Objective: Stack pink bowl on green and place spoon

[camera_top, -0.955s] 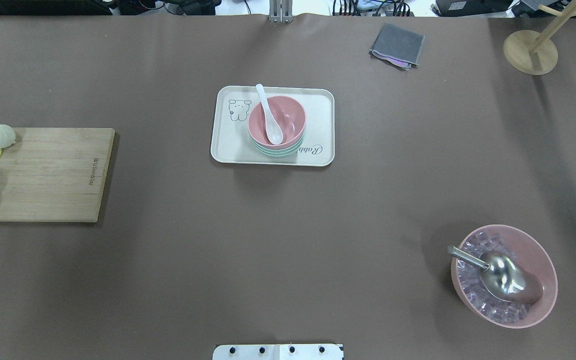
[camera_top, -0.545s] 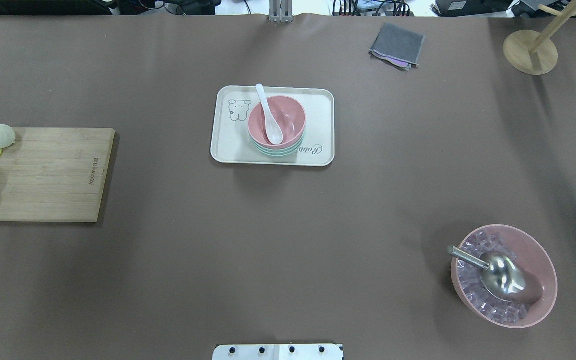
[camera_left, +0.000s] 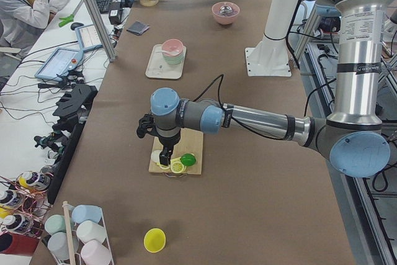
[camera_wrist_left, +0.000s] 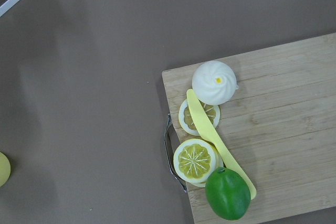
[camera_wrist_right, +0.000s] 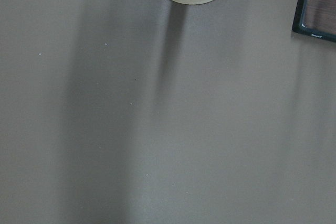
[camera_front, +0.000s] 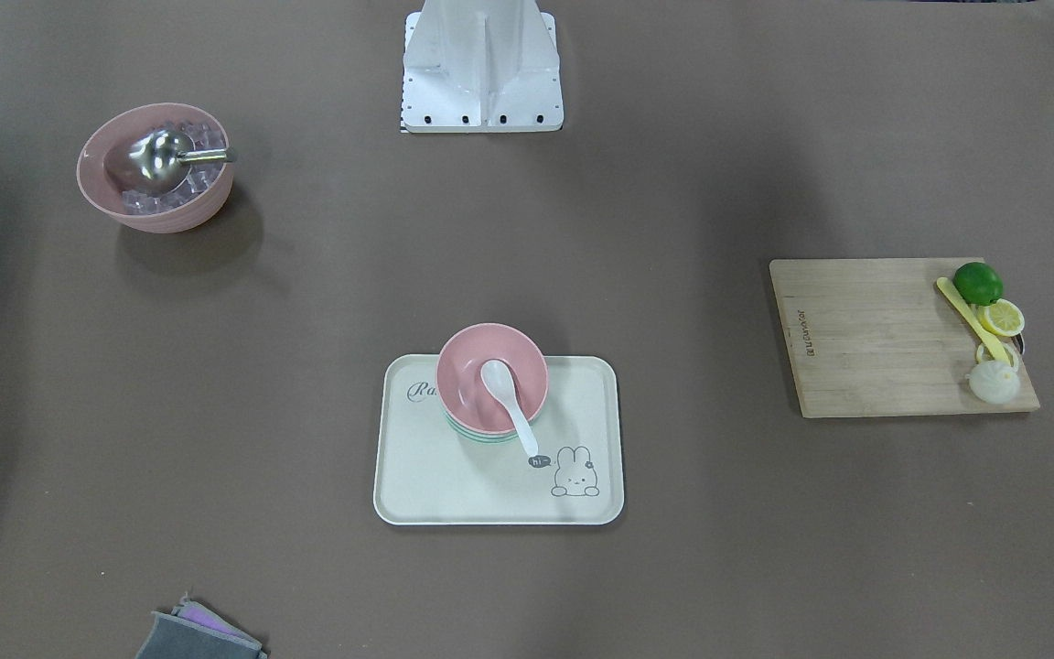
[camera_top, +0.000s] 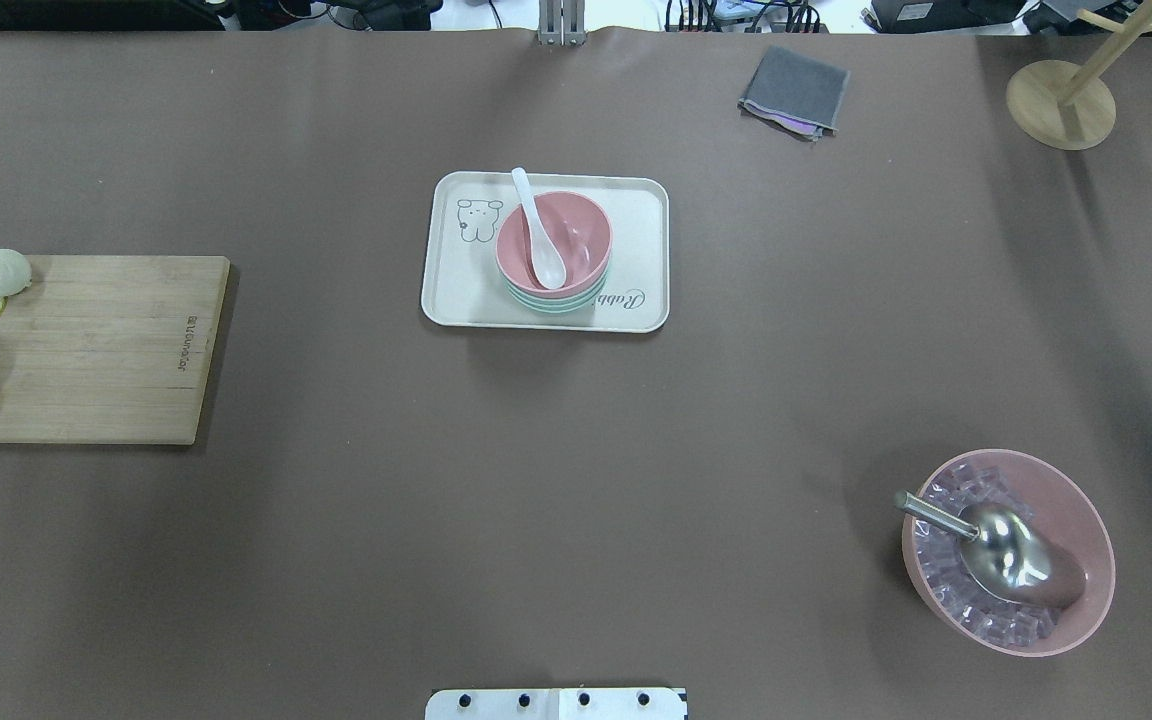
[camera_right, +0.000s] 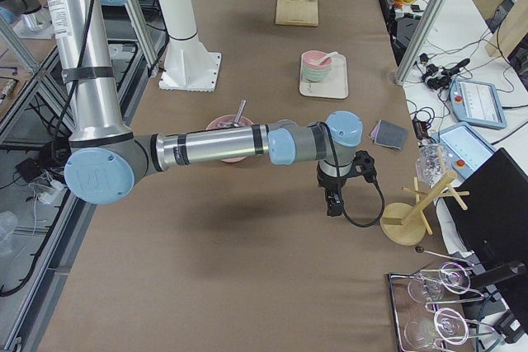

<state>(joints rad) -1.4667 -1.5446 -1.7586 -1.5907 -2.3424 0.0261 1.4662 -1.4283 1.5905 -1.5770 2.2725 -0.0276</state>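
Note:
A pink bowl (camera_top: 581, 240) sits stacked in a green bowl (camera_top: 556, 304) on a cream tray (camera_top: 456, 295) at the table's middle. A white spoon (camera_top: 539, 235) lies in the pink bowl, its handle over the rim. The stack also shows in the front view: pink bowl (camera_front: 467, 380), spoon (camera_front: 510, 405), tray (camera_front: 454, 485). My left gripper (camera_left: 163, 156) hangs over the cutting board's end, far from the tray. My right gripper (camera_right: 332, 204) hangs near the wooden stand. Both show only in the side views, so I cannot tell whether they are open or shut.
A wooden cutting board (camera_top: 106, 345) with a lime, lemon slices, a bun and a yellow knife lies at the left. A large pink bowl (camera_top: 1076, 490) with ice and a metal scoop stands front right. A grey cloth (camera_top: 794, 90) and a wooden stand (camera_top: 1061, 105) are at the back right.

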